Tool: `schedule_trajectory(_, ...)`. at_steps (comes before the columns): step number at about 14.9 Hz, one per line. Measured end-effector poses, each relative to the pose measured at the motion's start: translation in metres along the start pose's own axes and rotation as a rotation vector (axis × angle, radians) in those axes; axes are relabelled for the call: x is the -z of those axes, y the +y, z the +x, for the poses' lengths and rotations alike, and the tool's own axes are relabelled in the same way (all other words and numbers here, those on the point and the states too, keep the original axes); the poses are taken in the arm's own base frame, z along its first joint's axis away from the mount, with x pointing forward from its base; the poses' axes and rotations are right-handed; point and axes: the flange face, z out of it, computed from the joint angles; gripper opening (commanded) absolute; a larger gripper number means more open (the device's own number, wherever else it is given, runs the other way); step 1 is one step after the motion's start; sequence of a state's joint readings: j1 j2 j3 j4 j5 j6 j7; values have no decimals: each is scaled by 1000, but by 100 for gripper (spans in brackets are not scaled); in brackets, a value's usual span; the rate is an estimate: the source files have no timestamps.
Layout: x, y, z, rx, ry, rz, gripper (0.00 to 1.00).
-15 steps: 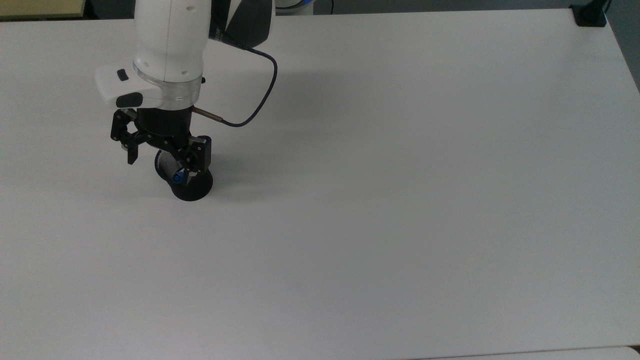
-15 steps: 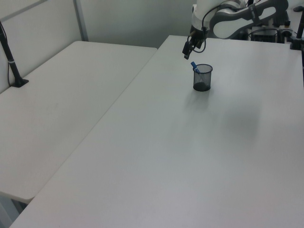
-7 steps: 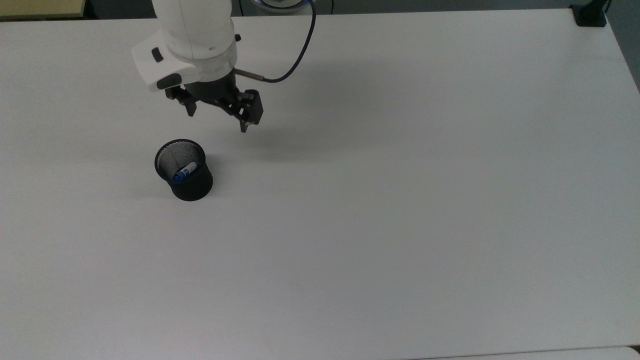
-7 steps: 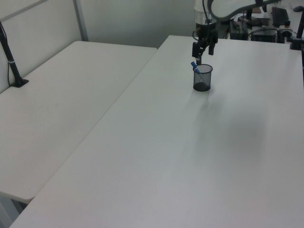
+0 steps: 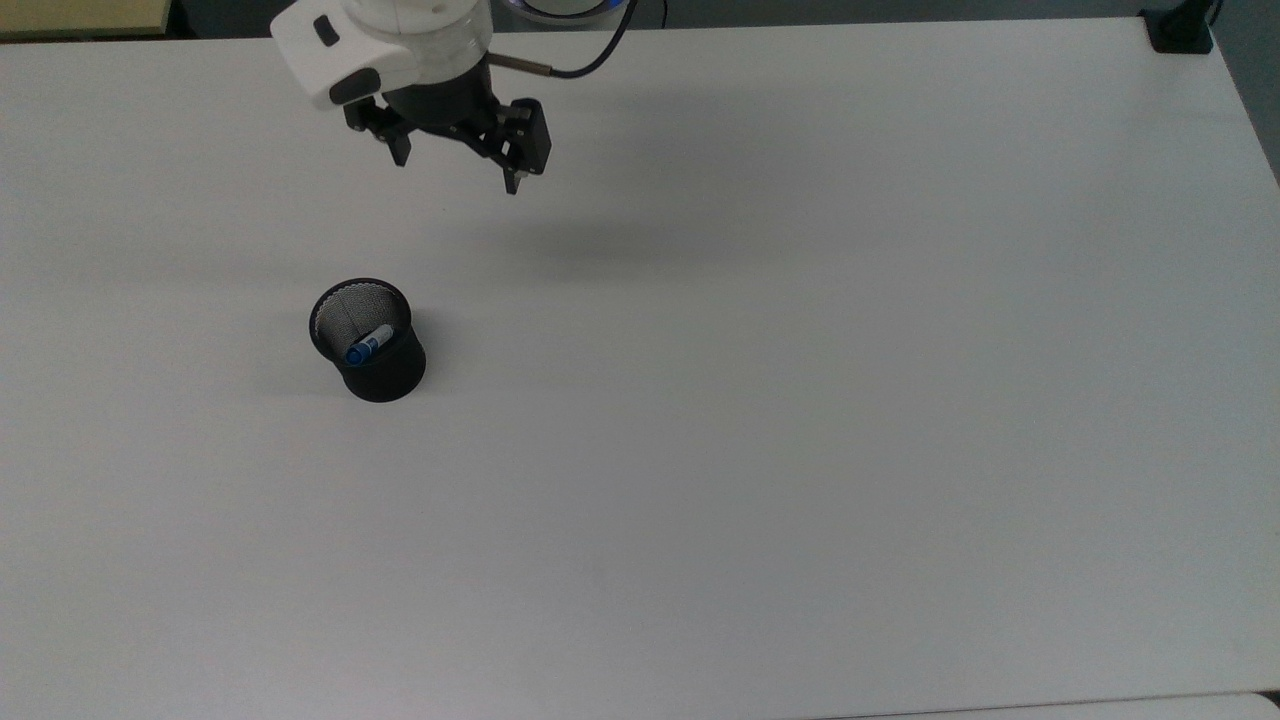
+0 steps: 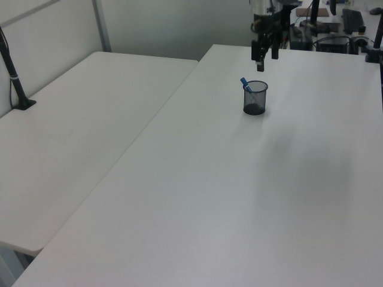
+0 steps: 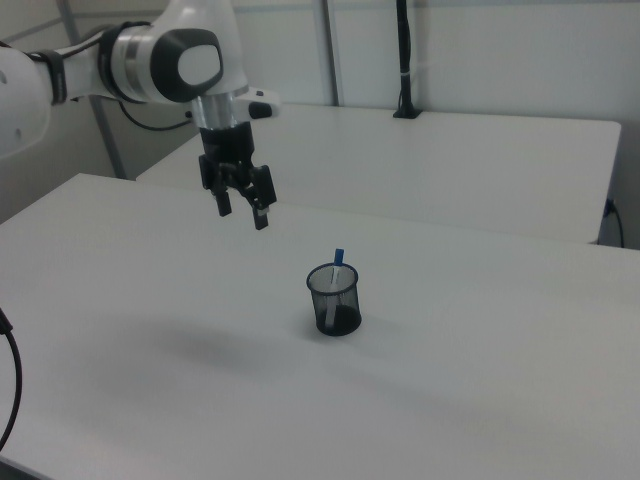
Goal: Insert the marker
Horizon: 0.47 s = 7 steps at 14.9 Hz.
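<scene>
The marker (image 5: 366, 345) stood inside the black mesh cup (image 5: 372, 350) on the white worktop (image 5: 800, 400), leaning against the rim with its blue cap poking above the edge in the left view and the right view. The gripper (image 5: 455, 168) hung in the air well apart from the cup, its fingers (image 5: 517, 175) spread wide and holding nothing. Judged from this, the insertion was done and the step in hand was the retreat. To do that well, the arm should keep climbing and drawing away from the cup on a clear path, with the fingers left apart so nothing catches the protruding cap, since a brush against the cap or the light mesh wall could tip the cup over. Compared with one second before, when the gripper sat directly over the cup with the marker's blue end just below its fingers, the gripper had moved up and toward the top view's upper right. The marker and the cup had kept their places on the worktop throughout.
</scene>
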<state>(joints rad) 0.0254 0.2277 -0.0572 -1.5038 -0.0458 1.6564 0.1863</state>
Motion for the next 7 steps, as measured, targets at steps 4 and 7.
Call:
schedule_trajectory(4,23,2,-18,8,-12,5,100)
schedule_trajectory(7,28,10,-19,-5,-4,15,100)
